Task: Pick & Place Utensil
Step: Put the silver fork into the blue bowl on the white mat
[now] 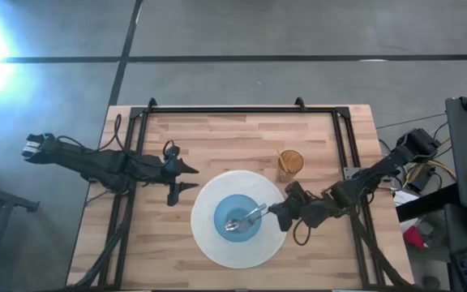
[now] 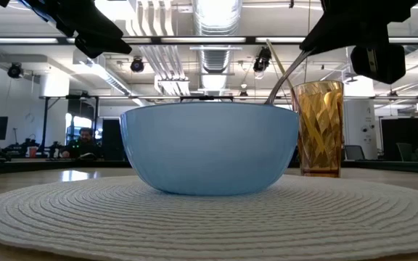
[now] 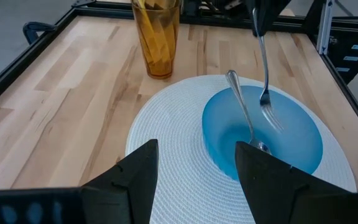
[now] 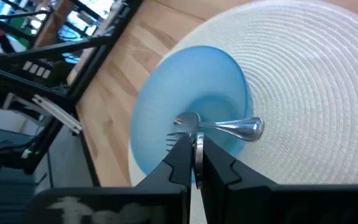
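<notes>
A blue bowl (image 1: 237, 217) stands on a round white woven placemat (image 1: 209, 243). A silver spoon (image 3: 244, 112) lies in the bowl, head on the bottom and handle leaning on the rim. My right gripper (image 4: 194, 140) hovers over the bowl's right rim, shut on a silver fork (image 3: 266, 74) whose tines (image 3: 271, 118) reach down inside the bowl. My left gripper (image 1: 186, 178) waits open above the table, left of the placemat. An amber glass (image 1: 290, 162) stands past the placemat's far right edge. My right gripper pinches the fork's handle (image 4: 197, 152) between its two fingers (image 4: 180, 155). They come from the table's right, slanting downward, and lie roughly along the handle. The fork hangs tines-down inside the bowl; I cannot tell whether the tines touch the bottom.
A black metal frame (image 1: 242, 109) runs along the table's far edge and down both sides. Bare wood (image 1: 233, 142) lies between the placemat and the far rail. Beyond the table is an open room with seated people (image 2: 85, 141).
</notes>
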You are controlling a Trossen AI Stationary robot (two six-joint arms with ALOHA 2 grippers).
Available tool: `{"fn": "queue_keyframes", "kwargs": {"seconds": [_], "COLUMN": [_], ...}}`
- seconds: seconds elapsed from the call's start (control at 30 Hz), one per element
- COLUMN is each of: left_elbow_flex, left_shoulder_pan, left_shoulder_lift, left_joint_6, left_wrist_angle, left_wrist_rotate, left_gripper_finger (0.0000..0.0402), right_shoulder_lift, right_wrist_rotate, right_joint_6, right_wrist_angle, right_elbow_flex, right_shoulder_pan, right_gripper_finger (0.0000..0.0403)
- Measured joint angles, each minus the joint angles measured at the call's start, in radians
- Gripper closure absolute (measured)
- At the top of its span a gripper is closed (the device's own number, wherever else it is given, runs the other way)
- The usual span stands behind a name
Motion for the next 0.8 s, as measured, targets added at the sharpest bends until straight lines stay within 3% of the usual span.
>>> {"fn": "queue_keyframes", "kwargs": {"seconds": [0.47, 0.8], "left_elbow_flex": [0.000, 0.000], "left_shoulder_pan": [0.000, 0.000], "left_shoulder_lift": [0.000, 0.000], "left_joint_6": [0.000, 0.000], "left_wrist_angle": [-0.002, -0.003], "left_wrist_rotate": [0.000, 0.000], "left_gripper_finger": [0.0195, 0.0195], "right_shoulder_lift": [0.079, 0.117], "right_wrist_rotate": [-0.021, 0.019], "right_joint_6": [0.063, 0.077], "right_wrist_angle": [0.006, 0.049], "right_elbow_flex": [0.000, 0.001], "right_shoulder_pan": [0.000, -0.001], "right_gripper_finger": [0.0394, 0.0394]}}
